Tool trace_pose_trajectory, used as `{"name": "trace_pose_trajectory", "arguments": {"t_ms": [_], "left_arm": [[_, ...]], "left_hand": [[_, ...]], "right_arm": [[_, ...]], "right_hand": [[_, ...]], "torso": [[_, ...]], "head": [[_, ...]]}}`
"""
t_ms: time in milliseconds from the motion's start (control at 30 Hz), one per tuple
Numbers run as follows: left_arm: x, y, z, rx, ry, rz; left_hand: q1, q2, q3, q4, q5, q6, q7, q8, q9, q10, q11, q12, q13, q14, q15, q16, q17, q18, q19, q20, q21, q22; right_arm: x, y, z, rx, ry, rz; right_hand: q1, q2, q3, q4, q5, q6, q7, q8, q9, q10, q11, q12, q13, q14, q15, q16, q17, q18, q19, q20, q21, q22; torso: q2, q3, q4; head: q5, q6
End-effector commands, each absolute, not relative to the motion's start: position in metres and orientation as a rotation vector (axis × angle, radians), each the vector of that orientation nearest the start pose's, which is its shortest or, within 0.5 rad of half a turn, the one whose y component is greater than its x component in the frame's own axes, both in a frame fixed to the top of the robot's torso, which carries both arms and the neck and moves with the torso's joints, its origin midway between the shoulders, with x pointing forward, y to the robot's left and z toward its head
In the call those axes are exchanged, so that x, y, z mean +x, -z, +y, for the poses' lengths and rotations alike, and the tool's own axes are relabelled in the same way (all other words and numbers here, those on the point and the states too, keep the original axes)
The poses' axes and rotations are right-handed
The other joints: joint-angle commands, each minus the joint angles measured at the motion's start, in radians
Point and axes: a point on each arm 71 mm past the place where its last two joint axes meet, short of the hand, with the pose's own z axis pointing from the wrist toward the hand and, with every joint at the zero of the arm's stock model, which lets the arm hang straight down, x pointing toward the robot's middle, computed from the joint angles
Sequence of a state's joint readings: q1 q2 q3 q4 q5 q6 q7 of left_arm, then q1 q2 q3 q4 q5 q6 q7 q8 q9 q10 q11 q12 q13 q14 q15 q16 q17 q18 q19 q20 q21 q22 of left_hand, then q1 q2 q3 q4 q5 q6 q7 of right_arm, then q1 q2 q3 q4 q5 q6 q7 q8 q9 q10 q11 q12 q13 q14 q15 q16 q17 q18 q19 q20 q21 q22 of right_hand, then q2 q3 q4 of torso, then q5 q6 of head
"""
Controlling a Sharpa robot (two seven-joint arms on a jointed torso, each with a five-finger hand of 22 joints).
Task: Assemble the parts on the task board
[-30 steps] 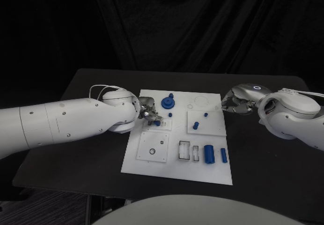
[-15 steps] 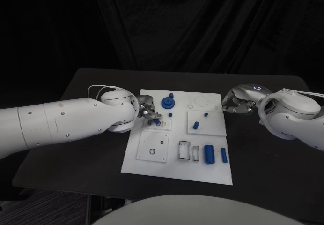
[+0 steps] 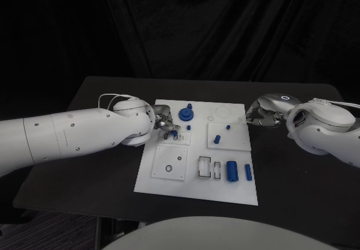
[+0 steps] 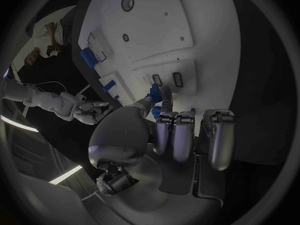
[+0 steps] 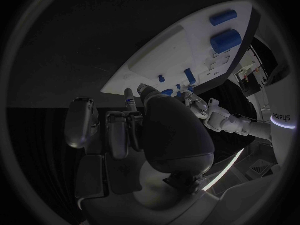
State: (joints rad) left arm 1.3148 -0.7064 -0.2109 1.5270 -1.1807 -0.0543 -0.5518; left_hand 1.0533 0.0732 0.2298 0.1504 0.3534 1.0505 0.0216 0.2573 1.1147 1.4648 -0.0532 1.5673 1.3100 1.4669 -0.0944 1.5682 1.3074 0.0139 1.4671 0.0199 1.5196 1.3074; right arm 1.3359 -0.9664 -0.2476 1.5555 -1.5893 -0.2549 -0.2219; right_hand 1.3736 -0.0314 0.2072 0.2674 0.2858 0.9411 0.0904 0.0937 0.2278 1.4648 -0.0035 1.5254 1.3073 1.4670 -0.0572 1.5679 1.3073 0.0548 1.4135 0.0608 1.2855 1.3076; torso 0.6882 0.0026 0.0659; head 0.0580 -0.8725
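Head view, left to right: left arm enters over the counter (image 3: 82, 94)'s left side, and the left hand (image 3: 166, 125) sits at the left edge of the task board (image 3: 196, 194), over a small raised plate with slots. Left wrist view shows this hand pinching a small blue part (image 4: 154, 92) between thumb and a finger, other fingers curled alongside, just above the slotted plate. Farther along the board: a blue knob (image 3: 187, 112) near the far edge, a short blue peg (image 3: 217, 139) on the right raised plate, and two blue cylinders (image 3: 232, 171) lying near the board's right edge. Bare counter shows along the board's near edge and both sides. Right hand (image 3: 260, 116) hovers just off the board's far right edge, fingers curled in, holding nothing.
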Motion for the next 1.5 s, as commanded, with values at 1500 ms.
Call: {"name": "trace_pose_trajectory", "arguments": {"t_ms": [1500], "left_arm": [[0.4714, 0.2234, 0.1587, -0.028, 0.385, 2.176]], "left_hand": [[-0.058, -0.009, -0.029, 0.061, -0.163, -0.008, 0.010, -0.025, -0.016, 0.106, 0.013, 0.004, 0.261, 0.104, 0.006, 0.003, 0.263, 0.003, 0.065, 0.004, -0.013, 0.234]], "right_arm": [[0.4730, 0.2019, -0.2624, -0.274, -0.296, 1.798]], "right_hand": [[0.004, -0.003, 0.003, 0.001, 0.000, 0.001, 0.002, -0.007, -0.002, 0.054, 0.005, -0.004, 0.212, 0.099, 0.003, -0.009, 0.255, 0.015, -0.008, -0.001, -0.007, 0.165]], "torso": [[0.000, -0.0004, 0.0012]], "head": [[0.003, 0.000]]}}
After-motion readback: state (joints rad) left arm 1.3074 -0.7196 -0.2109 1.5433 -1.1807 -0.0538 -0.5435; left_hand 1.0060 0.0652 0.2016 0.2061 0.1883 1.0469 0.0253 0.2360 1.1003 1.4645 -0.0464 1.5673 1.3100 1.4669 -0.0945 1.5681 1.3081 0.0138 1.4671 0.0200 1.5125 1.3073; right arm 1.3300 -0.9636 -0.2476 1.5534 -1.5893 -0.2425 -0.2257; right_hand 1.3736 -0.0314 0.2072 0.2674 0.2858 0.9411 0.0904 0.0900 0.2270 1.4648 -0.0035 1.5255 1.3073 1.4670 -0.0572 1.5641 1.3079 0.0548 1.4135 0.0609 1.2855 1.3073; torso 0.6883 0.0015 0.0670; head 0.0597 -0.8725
